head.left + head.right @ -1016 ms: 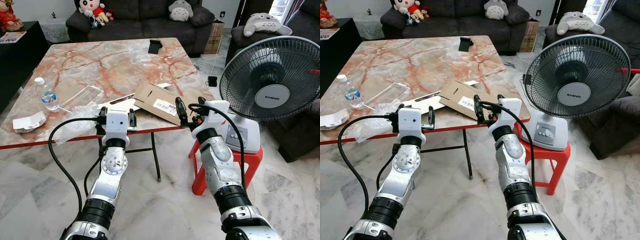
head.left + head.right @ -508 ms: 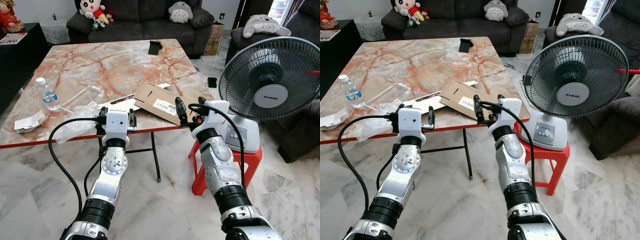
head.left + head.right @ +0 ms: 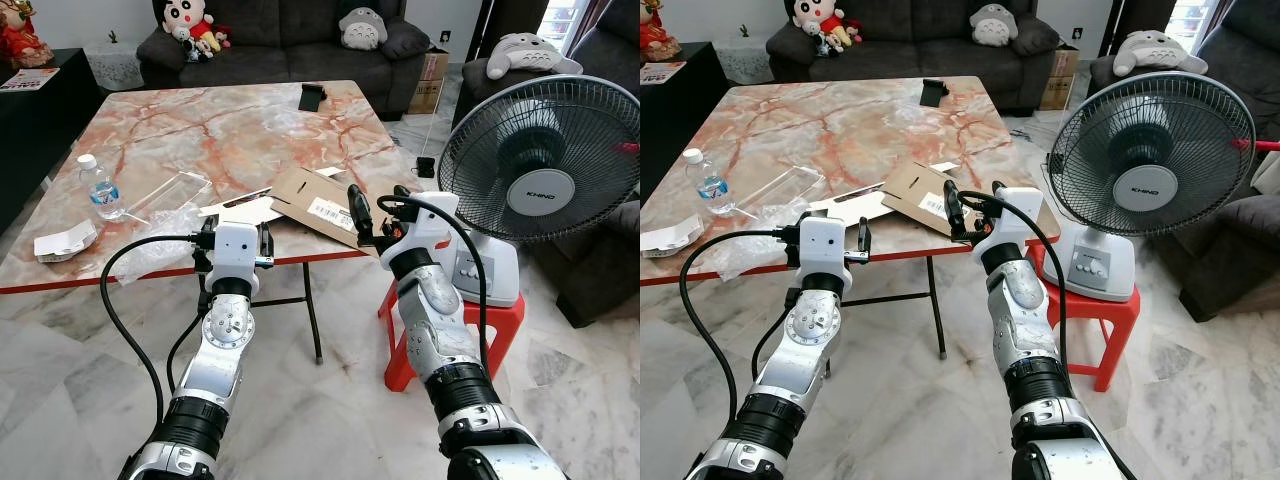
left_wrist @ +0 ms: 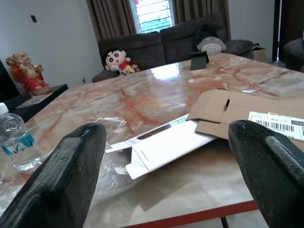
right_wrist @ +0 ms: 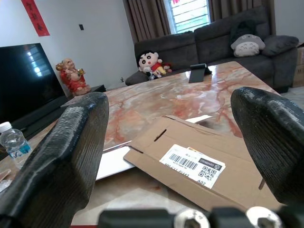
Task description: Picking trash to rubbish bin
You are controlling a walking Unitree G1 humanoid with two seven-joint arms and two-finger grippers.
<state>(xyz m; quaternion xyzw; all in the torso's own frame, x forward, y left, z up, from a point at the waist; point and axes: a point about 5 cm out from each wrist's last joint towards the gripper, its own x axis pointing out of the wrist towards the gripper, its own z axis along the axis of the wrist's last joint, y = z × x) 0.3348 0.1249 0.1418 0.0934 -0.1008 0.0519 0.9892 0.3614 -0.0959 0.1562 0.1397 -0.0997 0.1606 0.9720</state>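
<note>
A flattened brown cardboard box [image 3: 318,203] with a barcode label lies at the marble table's [image 3: 230,130] front edge. Beside it lie a flat white carton [image 3: 240,210], a clear plastic tray [image 3: 165,193], crinkled plastic wrap [image 3: 150,250], a water bottle [image 3: 99,187] and a small white box [image 3: 62,240]. My left gripper [image 3: 235,240] hovers open at the table edge facing the white carton [image 4: 166,142]. My right gripper [image 3: 376,208] is open just short of the cardboard [image 5: 190,161], its fingers [image 5: 71,156] wide apart and holding nothing.
A standing fan [image 3: 545,170] sits on a red stool [image 3: 480,320] close to my right arm. A dark sofa [image 3: 280,40] with plush toys runs along the back. A black phone stand [image 3: 311,96] is on the far table edge. A black cabinet [image 3: 30,110] stands at the left.
The view has crept slightly back. My right gripper has risen a little and edged left towards the cardboard's front edge. The left gripper holds its place.
</note>
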